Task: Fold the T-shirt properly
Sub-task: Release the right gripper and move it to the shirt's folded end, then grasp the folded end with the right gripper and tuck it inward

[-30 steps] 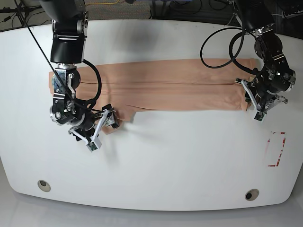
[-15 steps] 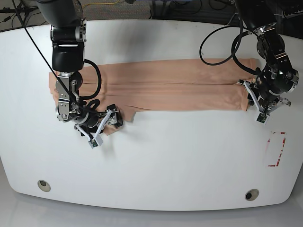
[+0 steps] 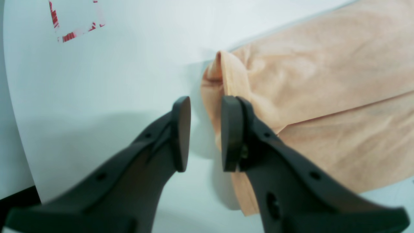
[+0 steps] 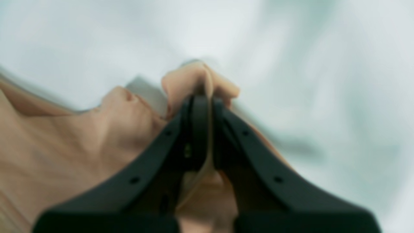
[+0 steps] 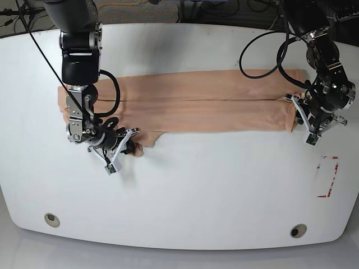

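Pinching a bunched corner of the T-shirt (image 4: 106,129), the right end effector (image 4: 202,106) has its two black fingers (image 4: 155,152) pressed together with a thin ridge of peach cloth caught between them; a small puff of fabric pokes out just past the tips, and the rest of the cloth trails off to one side of the fingers onto the white worktop (image 4: 307,64). That wrist view is blurred, so finer folds cannot be made out. In the base view this end effector (image 5: 120,147) sits low at one end of the shirt, on the near corner

The left end effector (image 3: 200,132) stands with its fingers (image 3: 181,132) apart, a narrow gap between them. One finger lies against the folded end edge of the shirt, with cloth spreading away behind it; the other is over bare worktop. Whether cloth sits inside the gap cannot be told. Beyond the tips, well apart, red tape marks (image 3: 77,29) lie on the worktop. In the base view this end effector (image 5: 310,121) is at the opposite end of the shirt

The shirt (image 5: 202,109) lies flat as a long folded band stretching between the two end effectors, with a lengthwise crease along its middle
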Available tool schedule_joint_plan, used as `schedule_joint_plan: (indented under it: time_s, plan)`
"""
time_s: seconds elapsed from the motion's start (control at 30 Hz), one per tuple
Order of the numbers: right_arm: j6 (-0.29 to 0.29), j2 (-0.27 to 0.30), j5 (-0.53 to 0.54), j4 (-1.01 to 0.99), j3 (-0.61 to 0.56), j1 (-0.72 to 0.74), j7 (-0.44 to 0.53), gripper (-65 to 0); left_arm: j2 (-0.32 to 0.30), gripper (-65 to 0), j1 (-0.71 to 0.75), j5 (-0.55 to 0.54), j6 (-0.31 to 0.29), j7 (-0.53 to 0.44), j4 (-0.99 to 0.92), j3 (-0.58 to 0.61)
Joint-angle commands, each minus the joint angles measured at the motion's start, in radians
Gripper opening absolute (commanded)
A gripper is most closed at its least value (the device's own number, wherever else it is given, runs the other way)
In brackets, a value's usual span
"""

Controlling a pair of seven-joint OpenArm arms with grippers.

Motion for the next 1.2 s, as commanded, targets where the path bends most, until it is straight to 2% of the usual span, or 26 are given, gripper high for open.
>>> schedule_joint_plan:
  time_s: [0.0,0.13,0.37,0.53,0.67,1.0,1.07,1.13,1.17]
  plan:
    - [0.002,0.006,0.019,0.131,0.008,-0.023,0.022,-62.1,-0.013,-51.0,-0.014,-0.004,-0.001,-0.013,0.014,-0.002]
    - [-0.001,0.003,0.016,0.299,0.011,-0.091,-0.015,-62.1,-0.013,-51.0,0.0,-0.004,-0.001,-0.016,0.014,-0.001]
    - [-0.001,0.003,0.017,0.571,0.013,-0.206,-0.17,-62.1,-0.013,-51.0,0.013,-0.004,-0.001,-0.018,0.014,0.001]
    - [-0.001,-0.002,0.022,0.73,0.045,-0.307,-0.198,-62.1,-0.013,-51.0,0.018,-0.003,-0.001,-0.018,0.012,0.001]
    - [-0.001,-0.038,0.017,0.849,0.102,-0.387,-0.238,-61.8,-0.013,-51.0,0.038,-0.003,-0.001,-0.019,0.012,0.002]
    - [0.001,-0.055,0.017,0.913,0.123,-0.494,-0.25,-61.4,-0.013,-51.0,0.053,-0.003,-0.001,-0.019,0.012,0.002]
    - [-0.001,-0.055,0.014,0.904,0.123,-0.496,-0.25,-59.0,-0.013,-51.0,0.059,-0.003,-0.001,-0.019,0.012,0.002]
    - [-0.001,-0.055,0.016,0.89,0.125,-0.496,-0.25,-53.6,-0.013,-51.0,0.061,-0.003,-0.001,-0.019,0.012,0.002]
    - [-0.001,-0.057,0.016,0.885,0.128,-0.496,-0.25,-48.8,-0.013,-51.0,0.064,-0.003,-0.001,-0.019,0.012,0.002]
